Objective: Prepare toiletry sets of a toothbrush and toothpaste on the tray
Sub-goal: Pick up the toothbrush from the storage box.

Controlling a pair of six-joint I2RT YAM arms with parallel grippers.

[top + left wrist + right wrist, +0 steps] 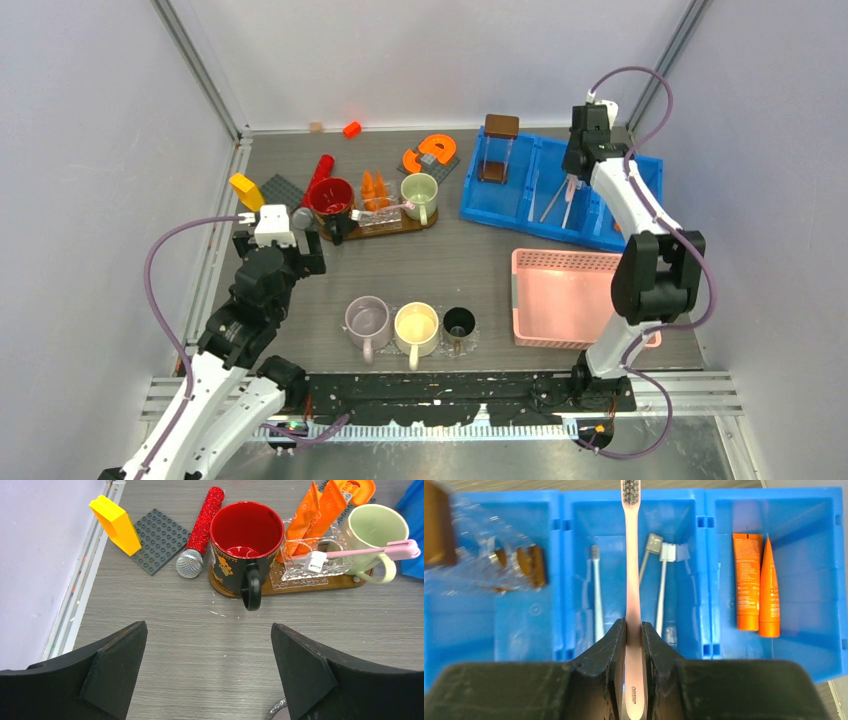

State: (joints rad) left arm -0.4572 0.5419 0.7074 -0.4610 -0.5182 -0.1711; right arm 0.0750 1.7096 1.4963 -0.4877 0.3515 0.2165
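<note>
My right gripper point(633, 625) is shut on the handle of a pale pink toothbrush point(632, 555) over the middle compartment of the blue bin point(701, 580). Its brush head points away from me. Three more toothbrushes point(596, 595) point(661, 590) lie below it in that compartment. Two orange toothpaste tubes point(746, 580) rest in the right compartment. On the brown tray point(345, 581) a glass holder holds more orange toothpaste point(312, 510), and a pink toothbrush point(360, 552) lies across it and a green mug point(372, 530). My left gripper point(209, 645) stands open and holds nothing, above the table in front of the red mug point(245, 530).
A pink basket point(570, 295) sits at the front right. Three mugs point(417, 325) stand in a row near the front. A yellow block point(116, 524), a grey studded plate point(159, 540) and a red glitter microphone point(202, 525) lie left of the tray. An orange C-shaped block point(430, 150) is behind it.
</note>
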